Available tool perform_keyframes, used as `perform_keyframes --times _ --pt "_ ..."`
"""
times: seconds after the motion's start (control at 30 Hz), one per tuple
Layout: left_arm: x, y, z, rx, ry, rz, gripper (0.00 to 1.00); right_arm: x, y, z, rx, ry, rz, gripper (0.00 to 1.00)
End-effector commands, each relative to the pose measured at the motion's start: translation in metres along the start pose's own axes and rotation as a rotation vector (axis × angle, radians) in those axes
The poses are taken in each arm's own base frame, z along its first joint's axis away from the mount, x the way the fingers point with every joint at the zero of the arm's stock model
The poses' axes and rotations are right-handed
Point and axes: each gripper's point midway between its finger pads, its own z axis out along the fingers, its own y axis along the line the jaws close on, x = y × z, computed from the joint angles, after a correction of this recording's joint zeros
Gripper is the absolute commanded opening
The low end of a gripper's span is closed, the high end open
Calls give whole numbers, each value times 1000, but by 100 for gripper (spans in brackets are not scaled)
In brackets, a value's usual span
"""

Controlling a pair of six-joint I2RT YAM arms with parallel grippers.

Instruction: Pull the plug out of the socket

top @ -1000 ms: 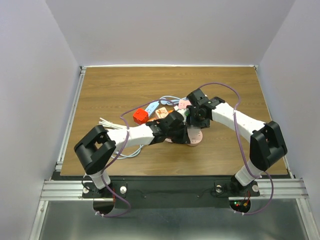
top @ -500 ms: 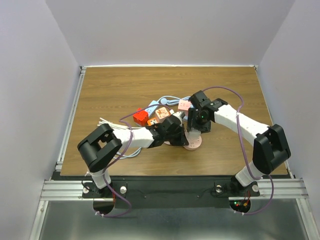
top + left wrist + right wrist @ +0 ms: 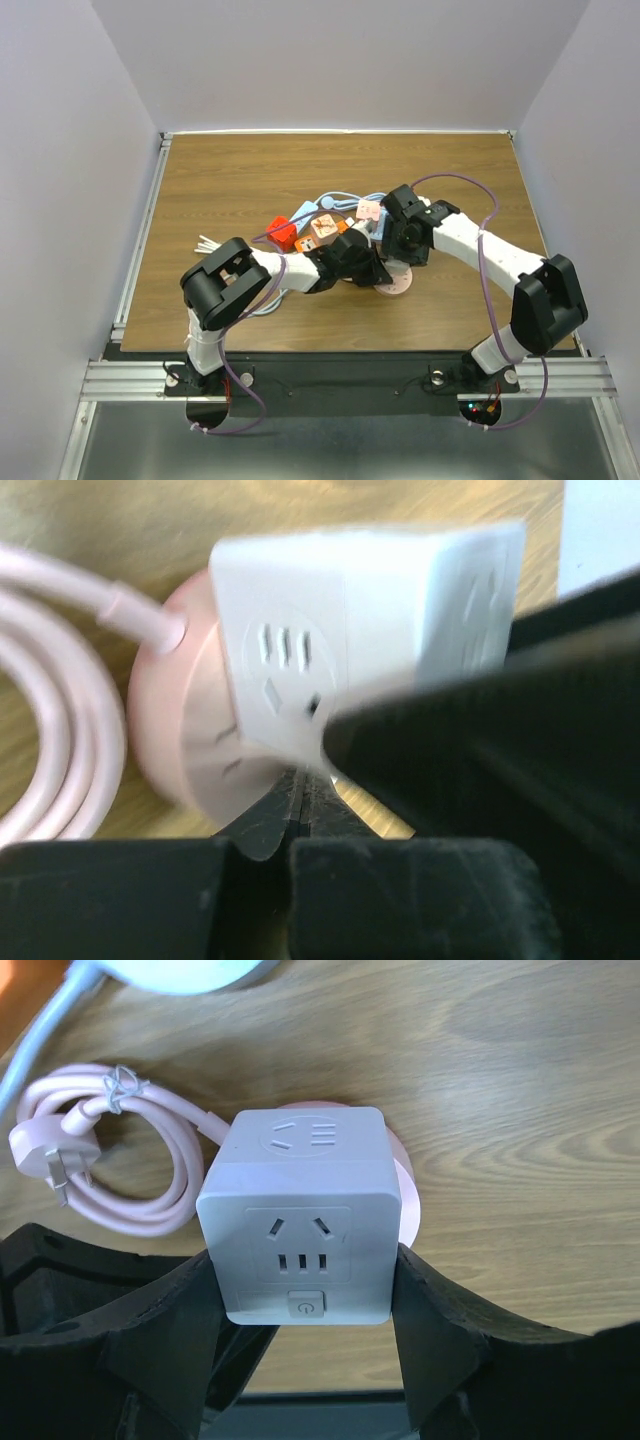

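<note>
The plug is a white cube adapter (image 3: pixel 300 1220) with outlets on its faces, seated on the round pink socket (image 3: pixel 405 1190). My right gripper (image 3: pixel 305 1290) is shut on the cube, one finger pressed against each side. In the left wrist view the cube (image 3: pixel 380 610) stands on the pink socket (image 3: pixel 185 740). My left gripper (image 3: pixel 298 785) is shut, its fingertips together at the seam between the two. From above, both grippers meet over the pink socket (image 3: pixel 392 283): the left gripper (image 3: pixel 372 268) and the right gripper (image 3: pixel 400 250) hide the cube.
The socket's pink cable (image 3: pixel 150 1185) lies coiled to the left and ends in a loose plug (image 3: pixel 45 1155). A red block (image 3: pixel 282 232), orange cards (image 3: pixel 325 226), a light blue cable (image 3: pixel 325 202) and white cables (image 3: pixel 210 243) lie behind and to the left.
My left gripper has closed and slid right, up against the base of the cube. The right gripper, cube and pink socket have shifted slightly right.
</note>
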Motion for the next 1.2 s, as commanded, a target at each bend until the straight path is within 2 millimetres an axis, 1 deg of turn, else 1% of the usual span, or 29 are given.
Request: perform_keyframes --times 0.0,0.03,0.07,0.1,0.13,0.17,0.27,0.37,0.47,0.53,0.67,0.77,0.83,0.87,0.93,0.97,1.03,1.07,1.13,1.17 --pt "11 47 20 -136 37 -50 0 -2 -7 -9 11 -49 56 0" --pt "10 46 23 -132 40 -54 0 -2 -7 -9 15 -54 60 1" --pt "14 56 28 -152 54 -63 0 -4 -8 -10 19 -66 67 0" --pt "15 59 31 -158 58 -71 0 -7 -10 -12 28 -86 84 0" --pt "15 59 34 -154 66 -80 0 -10 -11 -16 25 -107 94 0" --pt "20 69 38 -172 81 -86 0 -14 -13 -19 34 -132 109 0" --pt "22 74 44 -177 96 -99 0 -25 -14 -32 22 -194 140 0" --pt "27 85 48 -195 115 -116 0 -34 -19 -42 29 -250 176 0" --pt "28 87 51 -197 126 -120 0 -35 -20 -45 27 -265 192 0" --pt "30 92 54 -209 134 -121 0 -34 -20 -42 27 -261 191 0" --pt "31 100 53 -236 142 -130 0 -34 -18 -43 13 -255 196 0" --pt "28 98 49 -231 135 -142 0 -33 -17 -42 15 -248 183 0" --pt "16 84 43 -202 109 -133 0 -29 -20 -36 32 -236 179 0" --pt "7 68 35 -172 86 -123 0 -25 -22 -31 45 -221 174 0" --pt "-3 51 23 -142 62 -115 0 -21 -23 -27 51 -203 171 0" --pt "-17 29 10 -96 26 -106 0 -18 -24 -23 60 -191 166 0" --pt "-24 8 -3 -49 7 -103 0 -15 -22 -18 61 -163 156 0" --pt "-31 -10 -15 -8 -14 -94 0 -14 -20 -17 57 -154 153 0" --pt "-28 -25 -22 23 -19 -84 0 -12 -17 -15 47 -135 151 0" --pt "-26 -29 -24 29 -17 -74 0 -12 -15 -14 44 -130 148 1"
